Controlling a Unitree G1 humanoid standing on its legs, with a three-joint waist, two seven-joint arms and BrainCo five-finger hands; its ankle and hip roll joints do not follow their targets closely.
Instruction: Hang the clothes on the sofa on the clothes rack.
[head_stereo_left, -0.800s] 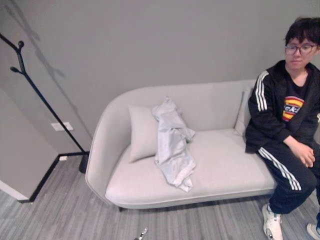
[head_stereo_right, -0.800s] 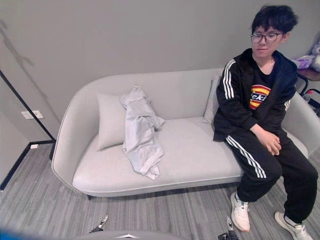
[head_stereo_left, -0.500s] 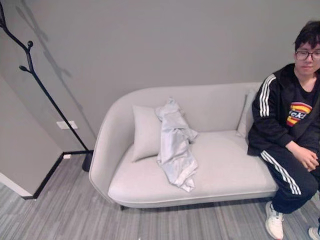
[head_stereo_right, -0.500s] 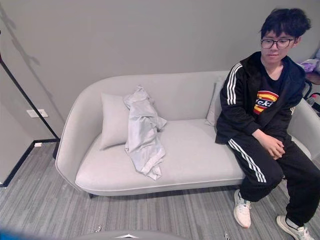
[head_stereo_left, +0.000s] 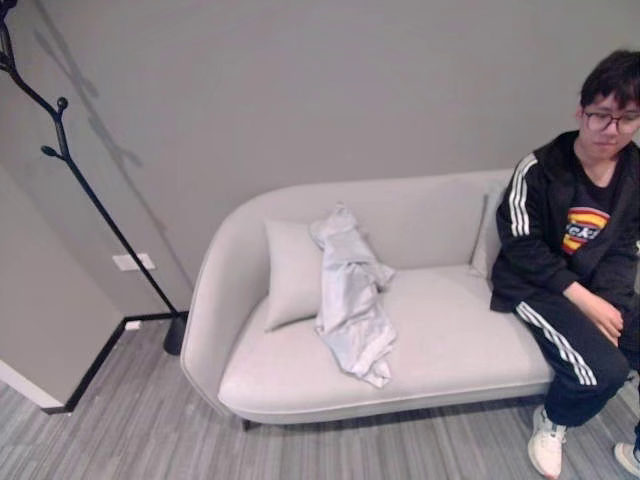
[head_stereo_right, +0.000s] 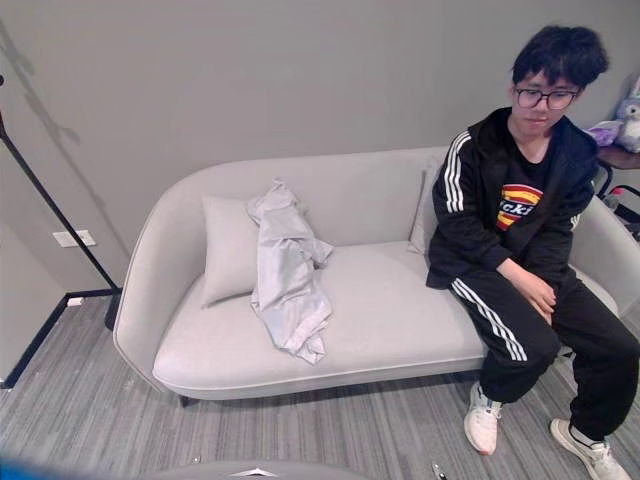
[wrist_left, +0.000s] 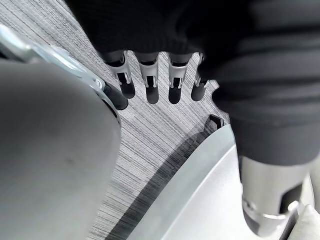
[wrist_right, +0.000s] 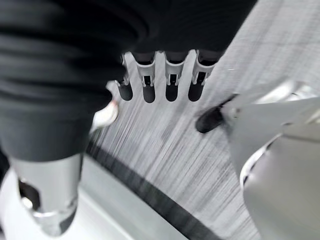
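Note:
A pale grey garment (head_stereo_left: 350, 300) lies crumpled on the light grey sofa (head_stereo_left: 450, 345). It hangs from the backrest down over the seat, beside a square cushion (head_stereo_left: 290, 275). The black clothes rack (head_stereo_left: 174, 335) stands on the floor at the sofa's left end, its pole and pegs rising along the wall. My left hand (wrist_left: 150, 85) hangs over the striped grey floor with straight fingers and holds nothing. My right hand (wrist_right: 150, 80) hangs the same way, open and empty. Both hands are far from the garment.
A person (head_stereo_left: 575, 260) in a black tracksuit sits on the sofa's right end, with a second cushion (head_stereo_left: 487, 235) behind them. Striped grey floor (head_stereo_left: 120, 430) runs in front of the sofa and round to the rack. A wall corner juts out at the lower left.
The whole picture has shifted a little, so the camera has moved. The garment lies on the sofa as before and the person still sits.

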